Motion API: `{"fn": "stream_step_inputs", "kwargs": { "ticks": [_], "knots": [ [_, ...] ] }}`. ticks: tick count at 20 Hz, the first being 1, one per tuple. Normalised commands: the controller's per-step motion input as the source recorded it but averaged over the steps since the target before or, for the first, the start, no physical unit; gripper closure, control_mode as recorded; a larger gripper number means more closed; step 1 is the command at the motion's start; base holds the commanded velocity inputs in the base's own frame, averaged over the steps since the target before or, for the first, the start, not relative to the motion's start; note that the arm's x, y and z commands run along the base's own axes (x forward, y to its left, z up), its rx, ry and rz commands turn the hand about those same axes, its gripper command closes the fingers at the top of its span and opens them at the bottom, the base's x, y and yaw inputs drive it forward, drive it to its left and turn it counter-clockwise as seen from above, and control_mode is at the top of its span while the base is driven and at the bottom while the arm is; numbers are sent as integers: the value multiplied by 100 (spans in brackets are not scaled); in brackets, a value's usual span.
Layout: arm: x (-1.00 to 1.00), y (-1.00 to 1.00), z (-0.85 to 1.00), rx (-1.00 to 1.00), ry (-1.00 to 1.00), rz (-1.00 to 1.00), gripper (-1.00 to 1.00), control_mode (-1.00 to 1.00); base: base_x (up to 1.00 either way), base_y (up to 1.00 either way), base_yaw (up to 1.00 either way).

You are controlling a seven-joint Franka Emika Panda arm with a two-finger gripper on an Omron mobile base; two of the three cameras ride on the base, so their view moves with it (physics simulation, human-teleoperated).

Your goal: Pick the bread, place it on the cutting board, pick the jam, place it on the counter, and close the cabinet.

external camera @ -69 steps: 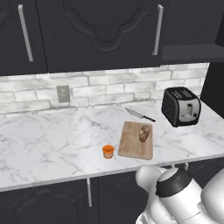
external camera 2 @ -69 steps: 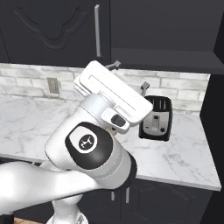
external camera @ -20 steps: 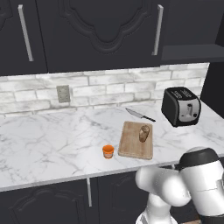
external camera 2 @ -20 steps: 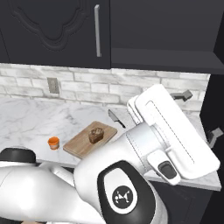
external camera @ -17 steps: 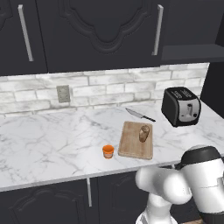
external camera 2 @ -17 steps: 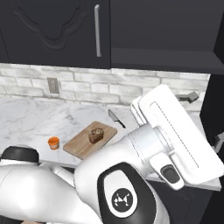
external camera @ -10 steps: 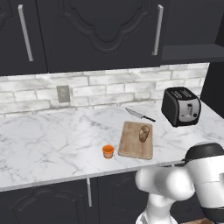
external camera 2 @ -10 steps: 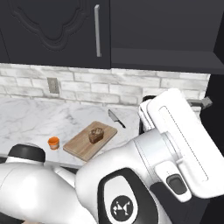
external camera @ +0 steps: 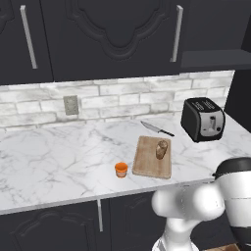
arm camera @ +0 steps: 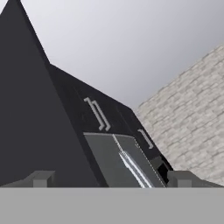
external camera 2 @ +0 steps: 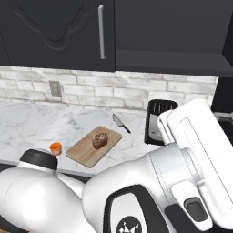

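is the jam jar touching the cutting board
Apart. In the left base view a strip of white counter shows between the jam and the left edge of the cutting board.

left base: behind-left, looks forward and down over counter [external camera: 59,162] | right base: behind-right, arm close in foreground | shared: cutting board [external camera: 153,158] [external camera 2: 88,146], toaster [external camera: 202,118], cabinet [external camera: 112,39] | hand: angled up along dark cabinet fronts and brick wall [arm camera: 192,118]
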Motion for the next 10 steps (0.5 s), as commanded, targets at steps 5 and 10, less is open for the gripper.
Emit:
{"fn": "stream_step_inputs", "kwargs": {
  "ticks": [5, 10],
  "knots": [
    [-36, -32, 5, 0, 7, 0, -100, -100, 0, 0, 0],
    [-36, -33, 2, 0, 8, 0, -100, -100, 0, 0, 0]
  ]
}}
